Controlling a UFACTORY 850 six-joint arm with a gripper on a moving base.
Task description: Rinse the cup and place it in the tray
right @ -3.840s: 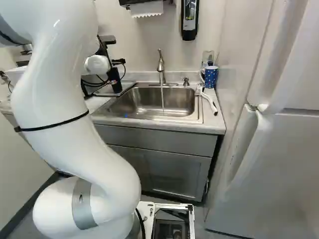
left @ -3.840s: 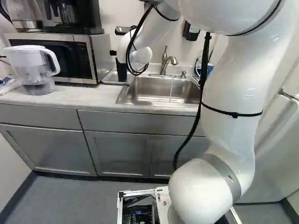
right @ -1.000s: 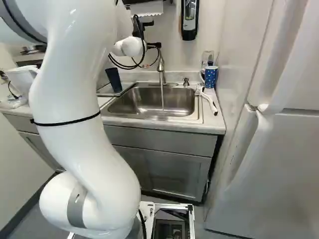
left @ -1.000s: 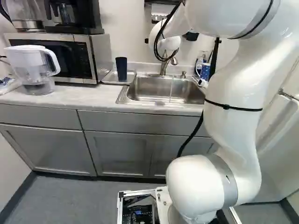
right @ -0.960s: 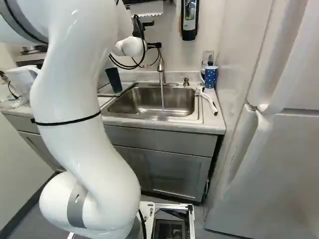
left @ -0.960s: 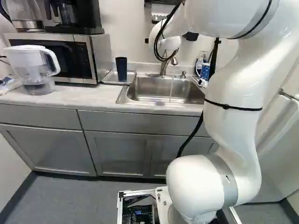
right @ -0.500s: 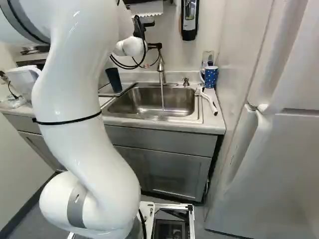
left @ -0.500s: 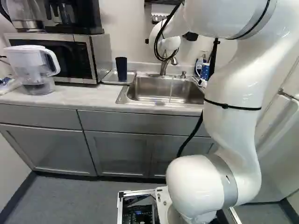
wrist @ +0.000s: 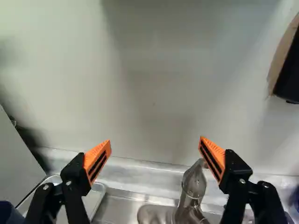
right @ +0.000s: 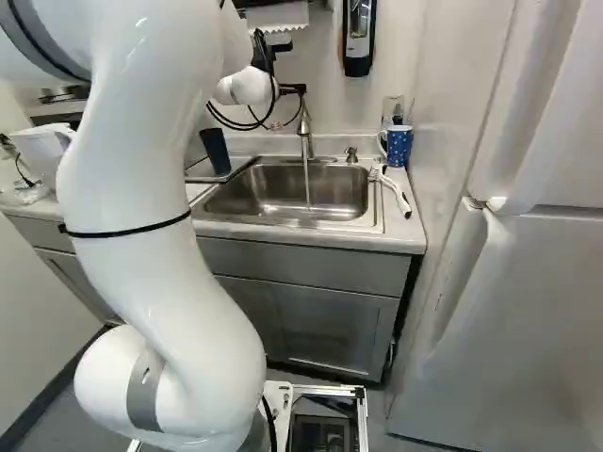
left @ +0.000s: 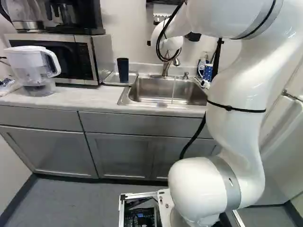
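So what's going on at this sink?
Nothing is being handled right now: the robot's gripper hangs open and empty by the faucet, where water is running into the sink. The dark cup stands on the tray; whether it's been rinsed, I can't tell.

From behind the arm [left: 236, 94], left and right, two base views looked ahead and down, both taking in the sink [right: 264, 188]; the wrist view faced the wall [wrist: 154, 93] close up, sharing the faucet [wrist: 192, 186].
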